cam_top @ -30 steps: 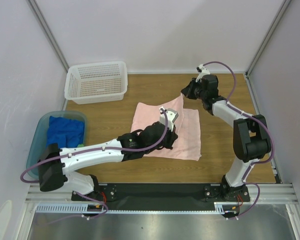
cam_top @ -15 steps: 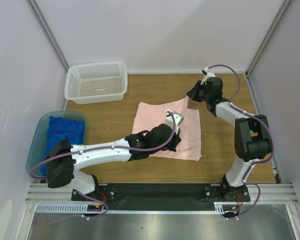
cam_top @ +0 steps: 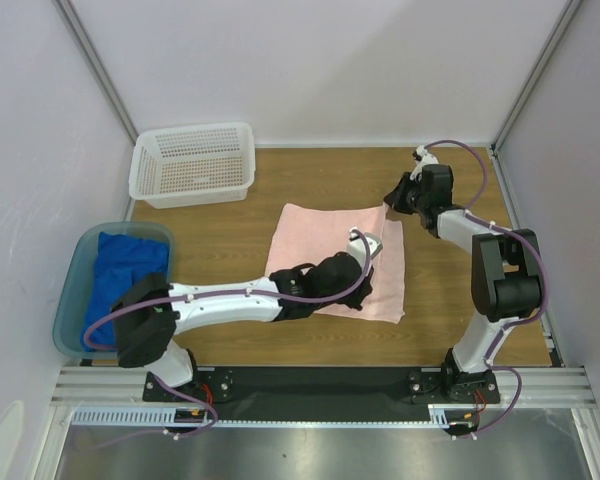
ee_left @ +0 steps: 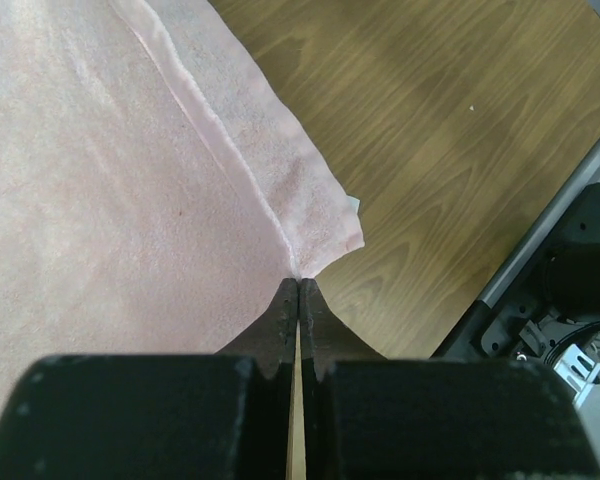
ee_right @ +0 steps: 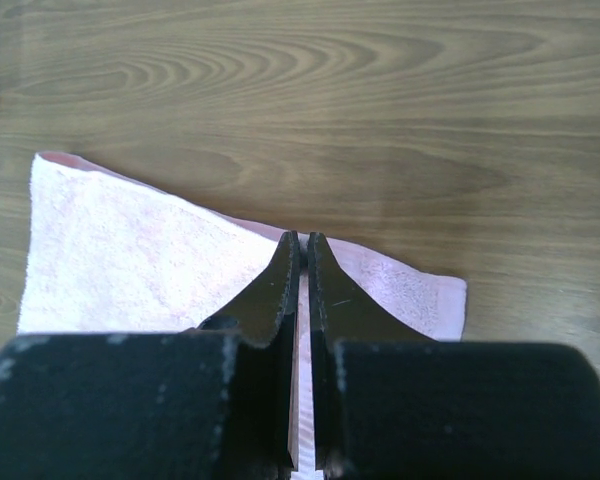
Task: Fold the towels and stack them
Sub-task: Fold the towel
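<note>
A pale pink towel [cam_top: 315,235] lies folded in the middle of the table. My left gripper [cam_top: 372,246] is shut on its near right corner; in the left wrist view the fingertips [ee_left: 298,283] pinch the hem where the pink towel [ee_left: 100,180] meets bare wood. My right gripper [cam_top: 390,200] is shut on the far right corner, with pink cloth showing between the closed jaws [ee_right: 302,238] over the towel [ee_right: 120,260]. A royal blue towel [cam_top: 120,265] lies crumpled in the teal tub [cam_top: 68,300] at the left.
A white perforated basket [cam_top: 145,185] stands at the back left. The left arm reaches across the table's front half to the towel. Bare wood lies right of the towel, up to the frame post [cam_top: 510,190] and side wall.
Both grippers have moved to the right with the pink towel's upper layer, drawing it over the lower layer until the right edges nearly meet. The left arm has stretched further across.
</note>
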